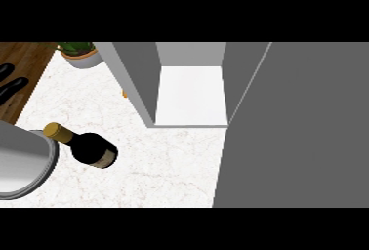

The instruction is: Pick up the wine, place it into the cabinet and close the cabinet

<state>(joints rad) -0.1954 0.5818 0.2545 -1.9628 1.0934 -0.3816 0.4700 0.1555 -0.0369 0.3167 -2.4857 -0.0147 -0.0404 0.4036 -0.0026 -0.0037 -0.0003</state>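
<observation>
Wine bottle (88, 146): you see no readable label; gold cap.
Cabinet (191, 97): door open, white shelf bare.
Hands: only the left is visible to you.

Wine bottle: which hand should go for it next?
Probably left. The wine bottle is on the counter left of the open cabinet, beside the left forearm; the left hand rests open at the left edge. The right hand is out of view behind the door.
</observation>
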